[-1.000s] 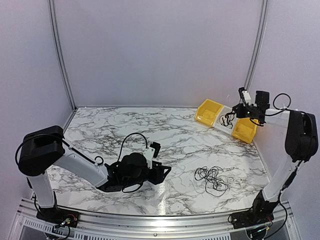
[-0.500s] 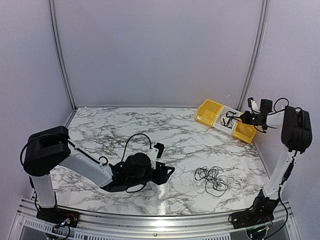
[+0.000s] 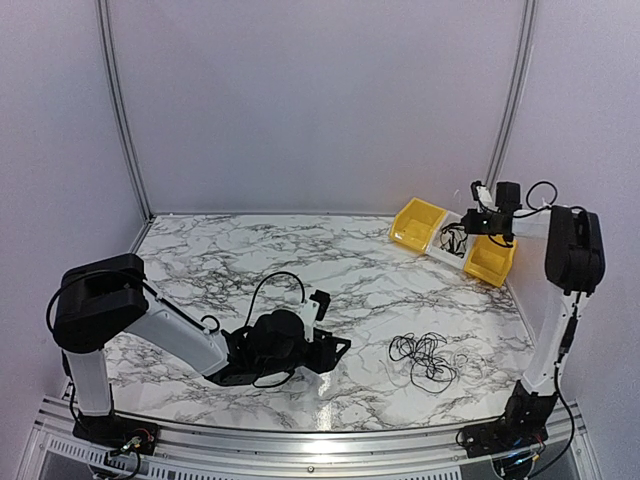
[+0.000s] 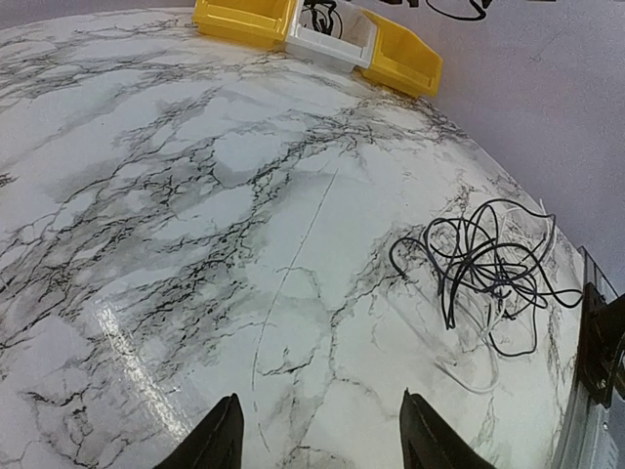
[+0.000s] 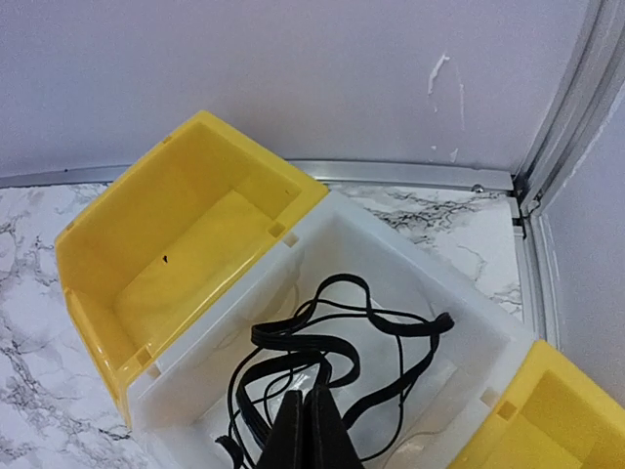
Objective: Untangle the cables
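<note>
surface: marble-pattern table (image 3: 250, 260) | near right: tangle of cables (image 3: 428, 358) | far right corner: row of bins (image 3: 417, 222)

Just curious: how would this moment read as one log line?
left hand: open, low over table | right hand: shut on cable, over white bin | tangle: on table, untouched

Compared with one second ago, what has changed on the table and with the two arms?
The right gripper, shut on one cable, shifted only a little over the white bin, while its elbow swung inward. The left gripper, open, crept slightly right toward the tangle. Tangle and yellow bins unchanged.
</note>
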Robot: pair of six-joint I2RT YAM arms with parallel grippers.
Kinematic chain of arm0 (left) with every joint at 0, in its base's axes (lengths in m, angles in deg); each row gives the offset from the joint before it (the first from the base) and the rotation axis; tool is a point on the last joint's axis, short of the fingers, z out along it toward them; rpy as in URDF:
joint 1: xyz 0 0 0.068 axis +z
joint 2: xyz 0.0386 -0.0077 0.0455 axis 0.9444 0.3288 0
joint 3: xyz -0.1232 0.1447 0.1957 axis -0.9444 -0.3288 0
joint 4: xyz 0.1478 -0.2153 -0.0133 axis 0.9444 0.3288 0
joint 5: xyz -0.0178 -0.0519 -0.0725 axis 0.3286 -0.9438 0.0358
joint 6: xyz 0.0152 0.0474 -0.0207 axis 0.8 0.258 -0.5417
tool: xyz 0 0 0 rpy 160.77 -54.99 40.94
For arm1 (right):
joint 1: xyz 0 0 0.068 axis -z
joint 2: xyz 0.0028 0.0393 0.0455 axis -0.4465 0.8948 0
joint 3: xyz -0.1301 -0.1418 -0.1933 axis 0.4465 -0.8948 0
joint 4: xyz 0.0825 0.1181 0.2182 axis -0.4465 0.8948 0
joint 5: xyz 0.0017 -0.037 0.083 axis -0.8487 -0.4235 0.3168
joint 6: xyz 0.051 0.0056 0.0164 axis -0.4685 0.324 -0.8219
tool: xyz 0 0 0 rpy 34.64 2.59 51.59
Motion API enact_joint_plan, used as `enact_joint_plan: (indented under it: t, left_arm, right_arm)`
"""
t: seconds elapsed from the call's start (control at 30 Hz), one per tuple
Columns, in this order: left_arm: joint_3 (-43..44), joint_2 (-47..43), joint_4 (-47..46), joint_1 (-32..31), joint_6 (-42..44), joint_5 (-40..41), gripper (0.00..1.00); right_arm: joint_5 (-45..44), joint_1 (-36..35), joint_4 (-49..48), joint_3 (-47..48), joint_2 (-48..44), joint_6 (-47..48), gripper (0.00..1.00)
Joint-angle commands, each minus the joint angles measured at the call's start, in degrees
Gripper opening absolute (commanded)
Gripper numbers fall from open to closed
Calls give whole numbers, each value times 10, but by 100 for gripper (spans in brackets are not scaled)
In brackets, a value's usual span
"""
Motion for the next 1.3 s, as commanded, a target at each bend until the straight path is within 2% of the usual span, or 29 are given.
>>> enact_joint_plan:
  t: [0.0, 0.17, 0.27, 0.37, 0.5, 0.67, 0.73, 0.83, 1.03, 1.17, 1.27]
  left_arm:
    - [1, -17, -7, -4, -10, -7, 57]
    - [2, -15, -7, -4, -9, -5, 57]
    - [4, -18, -7, -4, -12, -5, 57]
    - [3, -23, -7, -4, -13, -1, 57]
    - [-6, -44, -1, -5, 6, 9, 57]
    - [-12, -82, 36, -4, 43, 33, 58]
    - [-9, -90, 47, -4, 58, 36, 58]
    - [-1, -95, 63, -5, 73, 38, 58]
    - [22, -83, 77, -8, 110, -2, 58]
    - [43, -68, 96, -13, 143, -73, 57]
    - [64, -46, 110, -15, 154, -112, 56]
  right_arm:
    - [-87, -26, 43, 25, 20, 18, 0]
    - [-123, -38, 63, 44, 34, 28, 0]
    - [-105, -38, 69, 45, 40, 32, 0]
    - [-86, -38, 83, 51, 39, 40, 5]
    - [-59, -38, 101, 41, -3, 51, 24]
    - [-54, -37, 83, -15, -110, 66, 34]
    - [-52, -35, 72, -44, -157, 75, 42]
    - [-18, -21, 61, -75, -218, 78, 49]
    - [192, 37, 85, -112, -324, 94, 46]
    - [308, 18, 182, -181, -391, 195, 42]
    - [314, -34, 286, -251, -432, 341, 39]
